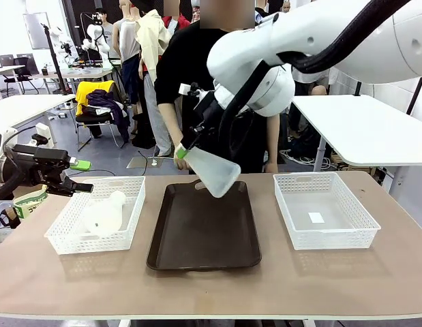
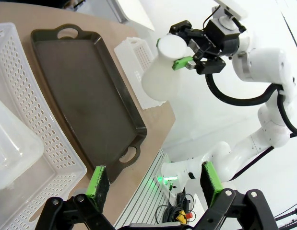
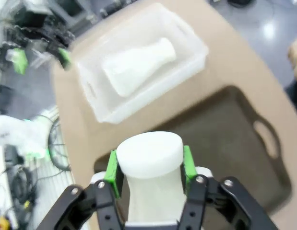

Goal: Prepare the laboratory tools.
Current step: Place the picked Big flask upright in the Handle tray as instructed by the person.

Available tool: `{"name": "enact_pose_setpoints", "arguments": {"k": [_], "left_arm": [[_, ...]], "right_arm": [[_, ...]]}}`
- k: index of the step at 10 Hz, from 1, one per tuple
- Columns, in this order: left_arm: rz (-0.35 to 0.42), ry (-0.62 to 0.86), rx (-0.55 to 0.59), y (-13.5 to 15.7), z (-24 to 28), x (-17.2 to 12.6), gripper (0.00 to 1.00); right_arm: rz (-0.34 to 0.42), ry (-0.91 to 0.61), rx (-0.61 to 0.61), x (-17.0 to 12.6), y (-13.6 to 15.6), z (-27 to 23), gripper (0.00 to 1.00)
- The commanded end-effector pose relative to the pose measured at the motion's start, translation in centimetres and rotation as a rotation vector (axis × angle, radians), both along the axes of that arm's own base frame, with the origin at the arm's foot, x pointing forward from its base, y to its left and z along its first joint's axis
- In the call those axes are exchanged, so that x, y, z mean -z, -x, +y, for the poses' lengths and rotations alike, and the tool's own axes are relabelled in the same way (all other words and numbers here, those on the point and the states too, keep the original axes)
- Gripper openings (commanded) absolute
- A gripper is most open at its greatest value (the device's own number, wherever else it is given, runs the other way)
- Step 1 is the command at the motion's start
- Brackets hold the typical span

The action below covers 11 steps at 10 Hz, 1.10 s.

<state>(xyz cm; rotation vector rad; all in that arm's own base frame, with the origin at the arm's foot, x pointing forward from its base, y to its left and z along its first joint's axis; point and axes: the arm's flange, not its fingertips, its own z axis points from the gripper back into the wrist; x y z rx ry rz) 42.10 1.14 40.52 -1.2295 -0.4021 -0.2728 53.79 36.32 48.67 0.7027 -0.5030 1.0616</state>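
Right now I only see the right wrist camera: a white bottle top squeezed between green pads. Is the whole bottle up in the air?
Observer: Yes. The right gripper holds the flask by its neck, tilted, with its wide base hanging over the dark tray.
Operator: Is there another basket I can't see?
Observer: Yes, a white basket sits right of the tray, with just a small white slip inside.
Operator: Is anybody there?
Observer: A person in black stands at the table's far side, behind the flask.
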Motion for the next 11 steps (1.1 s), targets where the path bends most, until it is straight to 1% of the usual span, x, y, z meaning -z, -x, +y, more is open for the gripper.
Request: {"name": "enact_pose_setpoints", "arguments": {"k": [1, 2, 3, 4, 5, 6, 7, 8, 11], "left_arm": [[-0.007, 0.01, 0.0, 0.1, 0.1, -0.1, 1.0], [-0.007, 0.01, 0.0, 0.1, 0.1, -0.1, 1.0], [-0.007, 0.01, 0.0, 0.1, 0.1, -0.1, 1.0], [-0.007, 0.01, 0.0, 0.1, 0.1, -0.1, 1.0], [-0.007, 0.01, 0.0, 0.1, 0.1, -0.1, 1.0], [-0.007, 0.01, 0.0, 0.1, 0.1, -0.1, 1.0], [-0.007, 0.01, 0.0, 0.1, 0.1, -0.1, 1.0], [-0.007, 0.01, 0.0, 0.1, 0.1, -0.1, 1.0], [-0.007, 0.01, 0.0, 0.1, 0.1, -0.1, 1.0]], "right_arm": [[0.019, -0.206, -0.23, 2.2, 0.1, -2.3, 0.0], [0.003, -0.316, -0.313, 2.5, -0.3, -2.8, 0.0], [-0.012, -0.399, -0.368, 3.0, -0.8, -3.3, 0.0], [-0.029, -0.459, -0.412, 3.6, -1.1, -3.8, 0.0], [-0.048, -0.487, -0.45, 4.0, -1.2, -4.1, 0.0], [-0.057, -0.498, -0.465, 4.2, -1.3, -4.3, 0.0], [-0.007, -0.446, -0.342, 4.3, -1.7, -4.2, 0.0], [-0.057, -0.472, -0.45, 4.3, -1.1, -4.3, 0.0], [-0.057, -0.472, -0.45, 4.3, -1.1, -4.3, 0.0]]}}
